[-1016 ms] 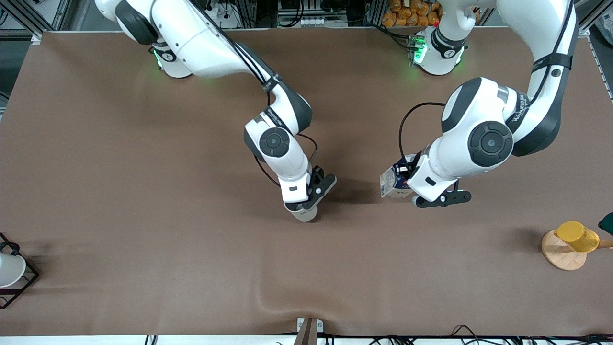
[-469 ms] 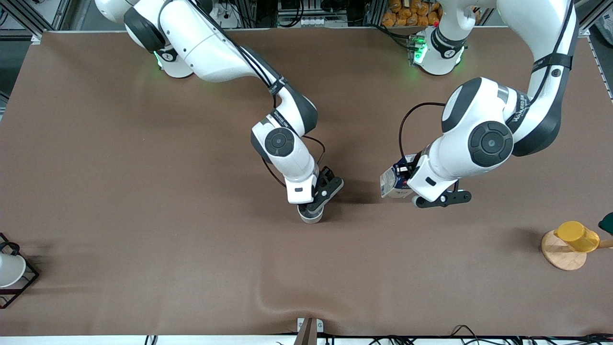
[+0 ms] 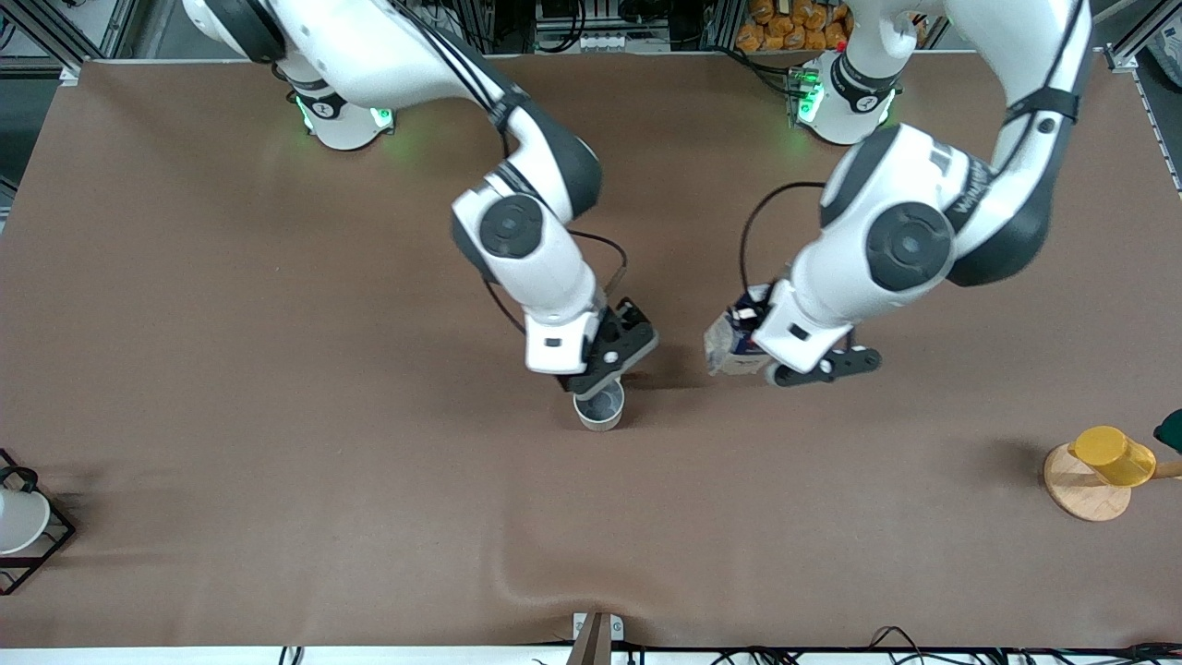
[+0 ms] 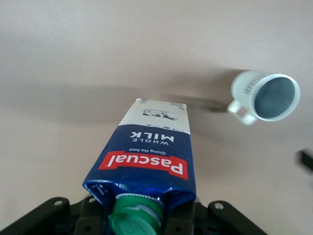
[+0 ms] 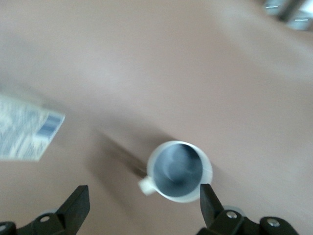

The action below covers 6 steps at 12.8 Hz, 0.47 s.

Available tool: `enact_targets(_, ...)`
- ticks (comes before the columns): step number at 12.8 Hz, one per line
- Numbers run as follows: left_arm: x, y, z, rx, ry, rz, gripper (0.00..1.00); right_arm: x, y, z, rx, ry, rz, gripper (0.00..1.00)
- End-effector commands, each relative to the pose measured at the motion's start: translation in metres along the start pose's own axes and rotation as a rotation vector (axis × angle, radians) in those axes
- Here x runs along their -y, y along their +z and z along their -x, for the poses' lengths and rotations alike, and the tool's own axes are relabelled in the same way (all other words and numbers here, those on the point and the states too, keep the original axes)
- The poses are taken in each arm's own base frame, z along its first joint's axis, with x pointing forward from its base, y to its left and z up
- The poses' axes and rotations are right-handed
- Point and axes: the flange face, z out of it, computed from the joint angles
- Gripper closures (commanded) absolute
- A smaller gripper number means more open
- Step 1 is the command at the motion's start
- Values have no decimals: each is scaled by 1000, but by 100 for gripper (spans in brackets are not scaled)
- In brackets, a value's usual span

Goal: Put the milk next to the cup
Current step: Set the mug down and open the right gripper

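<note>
Centrally, the brown bench (image 3: 277,277) carries both arms reaching toward its middle. Left arm: its left gripper (image 3: 762,346) has fingers clamped on the milk (image 3: 729,346), gripping near the green cap and holding the carton tilted in the air over the middle of the bench, its base toward the cup in the left wrist view (image 4: 154,147). Right arm: the right gripper (image 5: 142,203) is rising quickly, already well above the cup, with fingers spread wide, clear of the rim on either side. The cup (image 3: 598,406) stands upright at mid-bench, well apart from every edge, its handle visible in the right wrist view (image 5: 178,171). Milk and cup are near one another but not yet side by side.

Hazards, as judged from this arrangement: the right gripper occupies the space over the cup, so a carton brought in now could strike it or knock the cup. The carton is tilted; released without levelling, it would likely topple. Its thin walls may buckle under a hard grip.

At the bench's ends sit a yellow cup (image 3: 1113,454) on a wooden disc (image 3: 1080,494) and a black wire rack (image 3: 37,545).
</note>
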Motion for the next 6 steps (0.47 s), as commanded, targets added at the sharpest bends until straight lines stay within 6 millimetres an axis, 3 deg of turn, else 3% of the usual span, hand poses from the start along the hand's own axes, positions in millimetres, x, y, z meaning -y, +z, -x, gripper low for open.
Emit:
enact_targets(1, -54, 3, 47, 6, 6, -11, 60, -140, -65, 16, 73, 177, 23, 0)
enact_targets(2, -74, 12, 61, 7, 26, -17, 60, -190, -90, 28, 100, 233, 39, 0)
enact_targets(4, -105, 31, 70, 22, 26, -12, 60, -275, -123, 63, 153, 304, 60, 0)
enact_targets(6, -137, 65, 94, 32, 66, -39, 60, -356, -142, 107, 194, 398, 75, 0)
